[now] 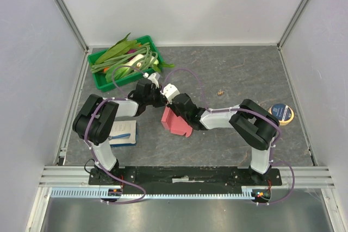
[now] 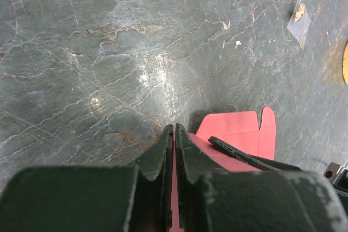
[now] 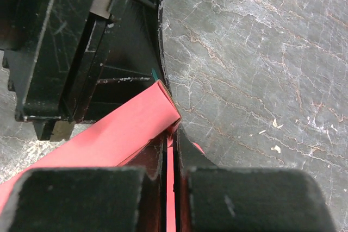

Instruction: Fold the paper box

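The paper box (image 1: 175,123) lies at table centre, at 5 o'clock from the green tray (image 1: 97,78). The left gripper (image 2: 174,130) and right gripper (image 3: 171,134) are each clenched on a panel of it. The cardboard appears light, thin and easily creased, so hold it by the panel edges beside the score lines.

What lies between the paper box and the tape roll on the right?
In the top view, the right arm spans the stretch from paper box toward tape roll.
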Controlling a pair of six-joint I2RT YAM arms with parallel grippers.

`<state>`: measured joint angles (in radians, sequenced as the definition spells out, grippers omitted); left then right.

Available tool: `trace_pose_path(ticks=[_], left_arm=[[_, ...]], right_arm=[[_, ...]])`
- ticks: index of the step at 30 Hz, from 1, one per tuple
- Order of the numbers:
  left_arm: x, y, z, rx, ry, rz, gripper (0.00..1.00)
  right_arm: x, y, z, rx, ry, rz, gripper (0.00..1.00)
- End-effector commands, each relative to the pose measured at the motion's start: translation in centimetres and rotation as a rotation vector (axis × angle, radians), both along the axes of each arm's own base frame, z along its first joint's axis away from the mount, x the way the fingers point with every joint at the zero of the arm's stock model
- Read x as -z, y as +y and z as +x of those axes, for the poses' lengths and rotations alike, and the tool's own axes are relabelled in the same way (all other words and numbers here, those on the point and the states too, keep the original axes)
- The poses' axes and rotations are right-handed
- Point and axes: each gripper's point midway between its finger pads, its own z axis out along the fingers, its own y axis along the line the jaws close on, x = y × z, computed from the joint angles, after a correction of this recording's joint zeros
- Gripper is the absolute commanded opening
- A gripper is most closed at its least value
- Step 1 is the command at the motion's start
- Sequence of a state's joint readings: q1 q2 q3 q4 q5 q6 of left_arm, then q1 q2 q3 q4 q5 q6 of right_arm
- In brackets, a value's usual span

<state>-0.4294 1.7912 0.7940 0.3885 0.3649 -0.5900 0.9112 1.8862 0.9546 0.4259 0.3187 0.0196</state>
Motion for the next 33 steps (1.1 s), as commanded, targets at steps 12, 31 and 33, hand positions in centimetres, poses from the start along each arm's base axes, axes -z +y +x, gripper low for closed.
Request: trace_pose_path(ticks=[12, 31, 33], left_arm=[[-4.4, -3.2, -7.6, 0.232, 0.018, -0.074, 0.32], [-6.8, 4.2, -8.7, -0.123, -0.063, -0.141, 0.40], [-6.8, 5.1, -8.6, -0.166, -0.077, -0.128, 0.40]], right_arm=[[-0.1, 0.7, -3.4, -0.160, 0.101, -0.076, 0.00], [-0.2, -8.3, -6.7, -0.048, 0.360, -0.678, 0.00], [0.0, -8.0, -6.6, -0.039, 0.370, -0.698, 0.00]])
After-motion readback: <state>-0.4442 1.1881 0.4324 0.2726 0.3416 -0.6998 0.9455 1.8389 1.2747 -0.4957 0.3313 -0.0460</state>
